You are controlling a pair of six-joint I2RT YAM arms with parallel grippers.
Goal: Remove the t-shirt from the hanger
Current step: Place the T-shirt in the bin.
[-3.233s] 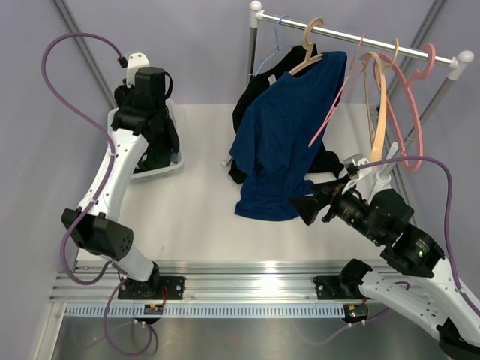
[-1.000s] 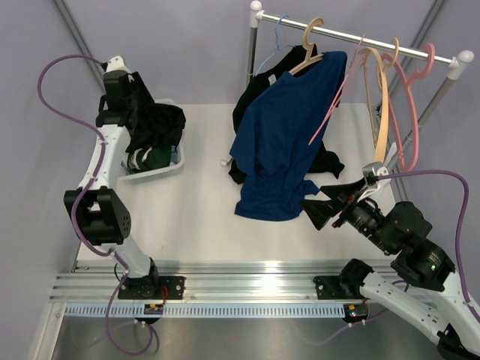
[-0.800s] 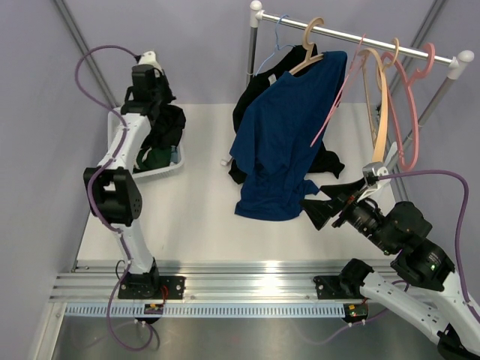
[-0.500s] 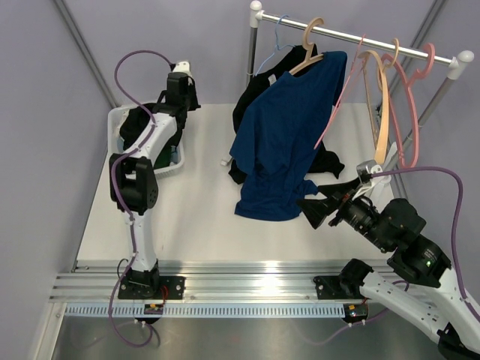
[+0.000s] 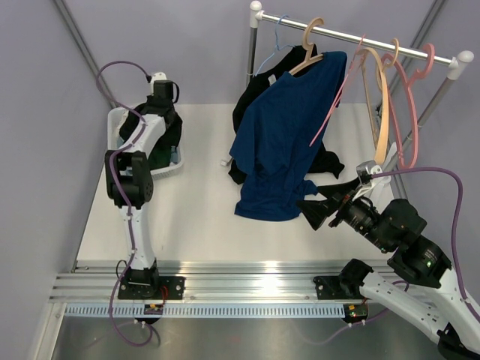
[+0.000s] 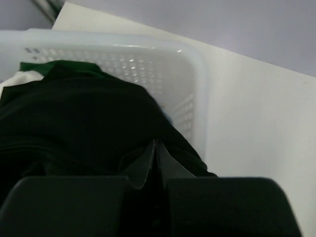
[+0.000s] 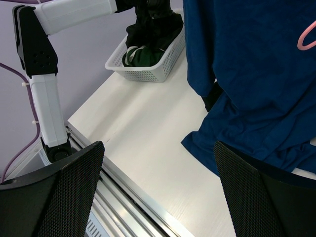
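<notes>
my right gripper [image 7: 158, 197] gapes wide and empty, with the blue t-shirt [image 5: 281, 127] on its wooden hanger [image 5: 306, 61] at eleven o'clock. my left gripper [image 6: 155, 158] is pinched closed on nothing above the basket [image 6: 148, 47]. tugging the hem could drag the hanger off the rail [image 5: 352, 36].

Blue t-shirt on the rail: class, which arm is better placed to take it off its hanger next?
Right, most likely. The right pincer stands open just beside the lower hem of the blue t-shirt. The left pincer is shut over the basket, well away from it.
</notes>
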